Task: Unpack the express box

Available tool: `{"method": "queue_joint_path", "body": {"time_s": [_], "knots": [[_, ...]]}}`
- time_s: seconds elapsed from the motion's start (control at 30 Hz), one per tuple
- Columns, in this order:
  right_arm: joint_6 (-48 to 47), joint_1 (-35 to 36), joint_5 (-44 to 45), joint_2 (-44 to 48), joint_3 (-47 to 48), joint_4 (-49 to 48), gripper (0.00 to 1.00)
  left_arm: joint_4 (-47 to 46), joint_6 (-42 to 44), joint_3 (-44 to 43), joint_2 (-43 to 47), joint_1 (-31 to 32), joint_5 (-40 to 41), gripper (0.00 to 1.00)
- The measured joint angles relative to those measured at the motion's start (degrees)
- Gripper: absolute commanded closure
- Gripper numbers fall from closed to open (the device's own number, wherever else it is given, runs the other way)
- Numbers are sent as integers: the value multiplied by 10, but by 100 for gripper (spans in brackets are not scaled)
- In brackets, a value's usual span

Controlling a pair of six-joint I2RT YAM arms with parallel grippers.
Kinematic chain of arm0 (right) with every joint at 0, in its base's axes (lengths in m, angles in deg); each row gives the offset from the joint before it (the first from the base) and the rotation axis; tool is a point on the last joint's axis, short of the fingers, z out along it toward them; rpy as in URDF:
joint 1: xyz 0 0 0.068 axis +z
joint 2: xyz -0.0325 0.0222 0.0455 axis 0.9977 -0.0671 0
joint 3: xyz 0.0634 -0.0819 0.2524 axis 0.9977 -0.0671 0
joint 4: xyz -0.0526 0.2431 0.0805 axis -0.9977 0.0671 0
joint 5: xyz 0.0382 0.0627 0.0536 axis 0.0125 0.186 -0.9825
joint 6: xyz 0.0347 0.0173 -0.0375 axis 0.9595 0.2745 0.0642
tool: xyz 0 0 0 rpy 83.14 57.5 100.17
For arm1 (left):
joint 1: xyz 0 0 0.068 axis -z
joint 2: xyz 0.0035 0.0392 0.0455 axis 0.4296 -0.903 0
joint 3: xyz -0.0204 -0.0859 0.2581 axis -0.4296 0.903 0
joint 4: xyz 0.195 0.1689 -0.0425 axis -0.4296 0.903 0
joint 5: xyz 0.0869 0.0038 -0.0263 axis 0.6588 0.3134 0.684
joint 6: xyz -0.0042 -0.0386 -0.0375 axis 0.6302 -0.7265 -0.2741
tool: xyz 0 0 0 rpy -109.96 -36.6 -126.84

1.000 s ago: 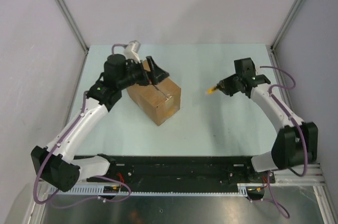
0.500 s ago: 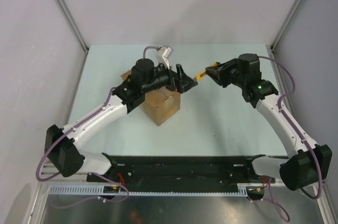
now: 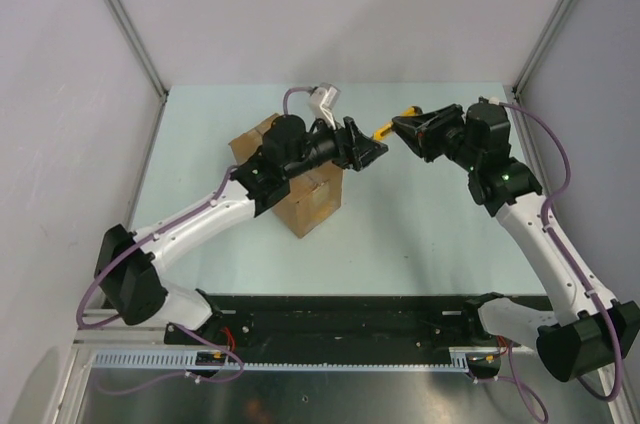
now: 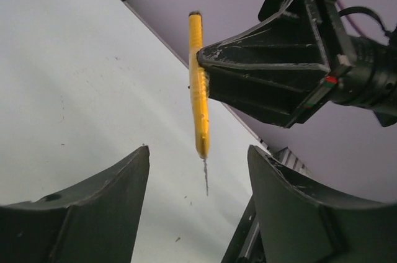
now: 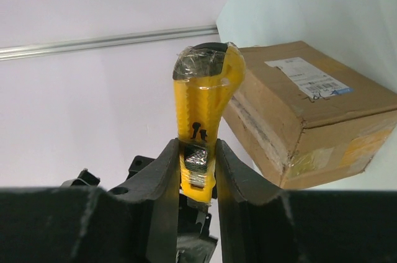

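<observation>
A pale table point(image 3: 430, 224) holds a closed brown cardboard box point(image 3: 312, 202) left of centre, partly under the left arm. Above the table, the right gripper point(image 3: 405, 130) is clamped on a yellow utility knife point(image 4: 197, 83) with its thin blade out. The left gripper point(image 3: 372, 150) faces the knife, jaws spread wide, gripping nothing.

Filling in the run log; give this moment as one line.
right gripper: shut on yellow plastic utility knife | left gripper: open, near blade end | brown cardboard express box: closed
</observation>
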Motion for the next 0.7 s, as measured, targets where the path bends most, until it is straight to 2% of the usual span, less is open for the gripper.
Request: {"method": "queue_joint_path", "body": {"time_s": [0.2,0.5,0.53,0.6,0.63,0.7], "knots": [[11,0,-3,9,0,0,100,-11,1,-13,-20,8,15,49],[15,0,-5,11,0,1,100,-17,3,-24,-20,10,33,52],[15,0,-6,11,0,1,100,-19,3,-26,-20,10,35,64],[15,0,-8,11,0,1,100,-22,7,-27,-20,11,38,74],[15,0,-9,11,0,1,100,-23,5,-27,-20,11,39,84],[15,0,-11,11,0,1,100,-24,7,-27,-20,11,40,84]]}}
